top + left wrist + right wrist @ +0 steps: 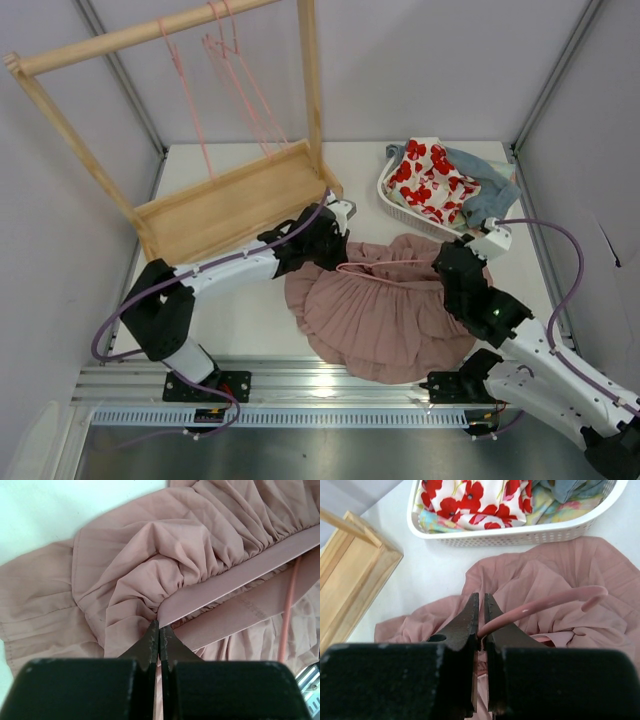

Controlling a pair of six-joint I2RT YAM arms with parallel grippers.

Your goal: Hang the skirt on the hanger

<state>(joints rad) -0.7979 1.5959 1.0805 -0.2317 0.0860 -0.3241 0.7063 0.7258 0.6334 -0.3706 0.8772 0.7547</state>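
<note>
Dusty-pink pleated fabric skirt (385, 320), which we judge limp and light, lies just beside the white plastic basket (520, 536), our left gripper (159, 627) pinched tight on its firmer waistband (235, 575), our right gripper (480, 611) clamped on the thin pink wire hanger (545, 602).

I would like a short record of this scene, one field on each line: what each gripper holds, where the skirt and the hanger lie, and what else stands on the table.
left gripper: shut on the waistband of the skirt
right gripper: shut on the hanger, near its hook
skirt: crumpled on the table, between both arms
hanger: lying over the waist end of the skirt
also present: white basket of clothes; wooden rack
</note>
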